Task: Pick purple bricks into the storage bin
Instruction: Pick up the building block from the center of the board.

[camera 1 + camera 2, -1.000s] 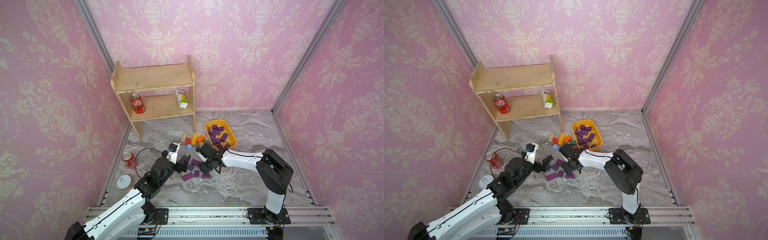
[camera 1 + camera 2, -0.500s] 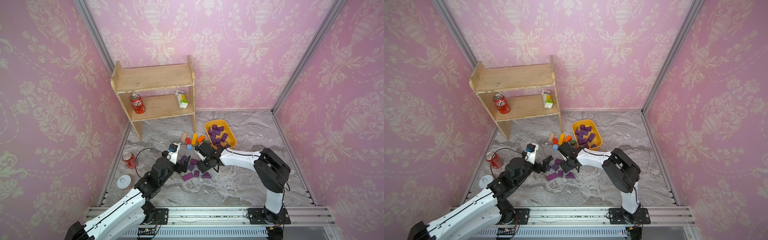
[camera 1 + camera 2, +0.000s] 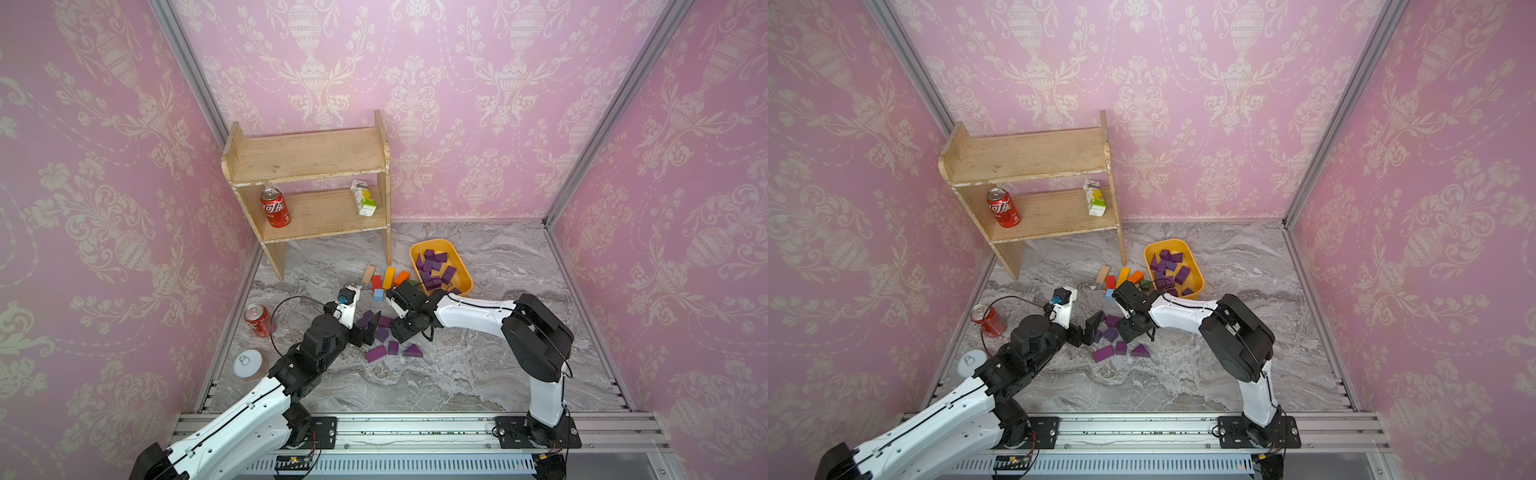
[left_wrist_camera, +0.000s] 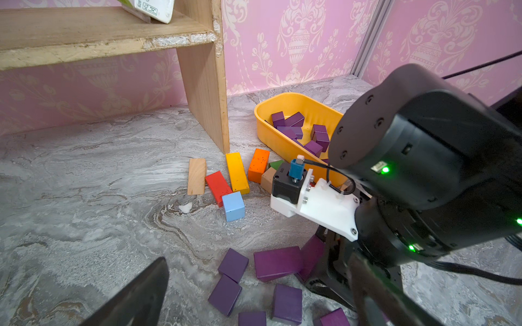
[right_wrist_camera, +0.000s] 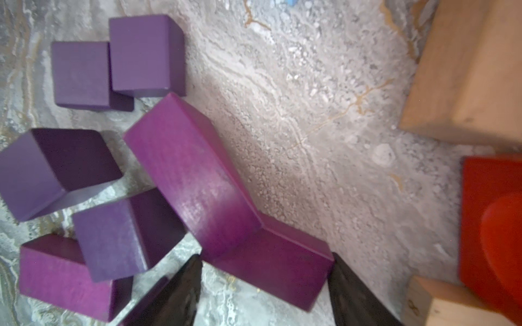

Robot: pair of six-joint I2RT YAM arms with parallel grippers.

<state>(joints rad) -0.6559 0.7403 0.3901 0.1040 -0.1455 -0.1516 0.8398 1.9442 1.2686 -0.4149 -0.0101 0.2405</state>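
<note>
Straddling a purple brick (image 5: 276, 268): right tool (image 5: 265, 285)

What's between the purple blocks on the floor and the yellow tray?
In the left wrist view: a light-blue wooden cube, an orange wooden block and the right arm's wrist.

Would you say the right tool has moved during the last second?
Yes: the right tool moved away from the yellow storage bin, further over the loose purple bricks.
</note>
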